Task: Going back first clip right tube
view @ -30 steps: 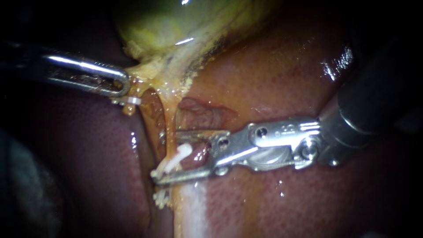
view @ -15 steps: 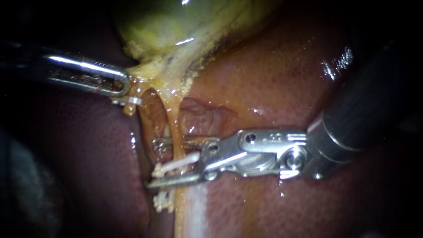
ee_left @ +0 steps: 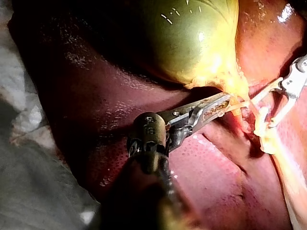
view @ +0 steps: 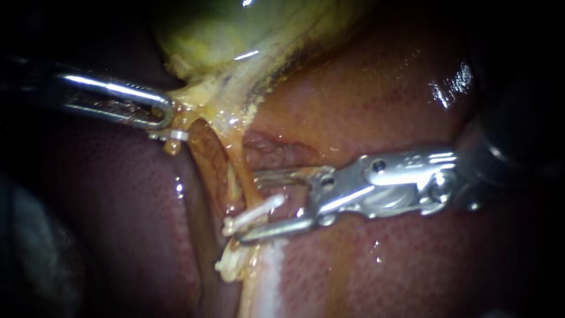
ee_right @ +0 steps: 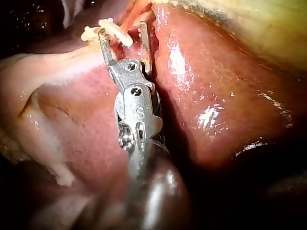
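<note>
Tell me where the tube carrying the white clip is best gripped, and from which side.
Probably the tube, on its bare stretch above the white clip, the right tool coming sideways with jaws across it: it runs nearly upright, open liver alongside.

The right instrument (view: 248,206) has drawn back toward the right. 0.5 s ago its tip reached past the right tube (view: 237,176) to the tube's far left side; now the tip lies just at the tube. The white clip (view: 256,212), curved 1 s ago, now shows as a straight slanted bar and has shifted right with the instrument. The tube now bends rightward at the clip, and the frayed tissue (view: 231,268) below has shifted right too.
</note>
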### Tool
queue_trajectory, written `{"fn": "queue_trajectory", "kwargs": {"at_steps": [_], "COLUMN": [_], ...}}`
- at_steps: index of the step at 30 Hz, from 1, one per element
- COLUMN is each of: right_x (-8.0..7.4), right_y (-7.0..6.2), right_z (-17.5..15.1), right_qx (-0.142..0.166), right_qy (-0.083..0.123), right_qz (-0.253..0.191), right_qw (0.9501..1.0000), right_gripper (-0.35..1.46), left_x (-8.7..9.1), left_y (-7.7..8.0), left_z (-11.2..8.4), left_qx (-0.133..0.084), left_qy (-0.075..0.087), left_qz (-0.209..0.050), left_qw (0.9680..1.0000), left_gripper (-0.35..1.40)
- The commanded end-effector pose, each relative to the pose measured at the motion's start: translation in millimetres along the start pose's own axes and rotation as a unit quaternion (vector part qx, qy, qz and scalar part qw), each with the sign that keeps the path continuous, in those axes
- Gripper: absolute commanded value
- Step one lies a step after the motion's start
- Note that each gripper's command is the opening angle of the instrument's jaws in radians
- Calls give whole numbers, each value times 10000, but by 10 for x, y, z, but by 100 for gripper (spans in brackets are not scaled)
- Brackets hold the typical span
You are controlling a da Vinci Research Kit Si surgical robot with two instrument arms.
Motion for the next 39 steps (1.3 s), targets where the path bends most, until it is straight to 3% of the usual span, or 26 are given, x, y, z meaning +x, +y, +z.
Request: {"fn": "queue_trajectory", "kwargs": {"at_steps": [1, 5, 9, 17, 28, 32, 39], "right_x": [2, 9, 11, 14, 33, 32, 32], "right_y": [0, -4, -9, -17, -17, -18, -20], "right_z": [-9, -43, -64, -83, -106, -109, -110], "right_qx": [-11, 12, 21, -3, -196, -192, -187], "right_qy": [26, 23, -125, -163, -112, -112, -112], "right_qz": [-65, -176, -326, -472, -490, -493, -495], "right_qw": [10000, 9998, 9994, 9988, 9985, 9985, 9985], "right_gripper": [50, 50, 50, 50, 50, 50, 50], "left_x": [0, 0, 0, 0, 0, -1, -5], "left_y": [0, 0, 0, -1, -2, -4, -13], "left_z": [0, -1, -1, -1, 1, 9, 38], "left_qx": [-5, -6, -6, -8, -4, 5, -10], "left_qy": [-1, -1, -1, -3, 0, 4, -13], "left_qz": [3, 3, 3, 4, 7, 13, 38], "left_qw": [10000, 10000, 10000, 10000, 10000, 10000, 10000], "left_gripper": [-35, -35, -35, -35, -35, -35, -35]}}
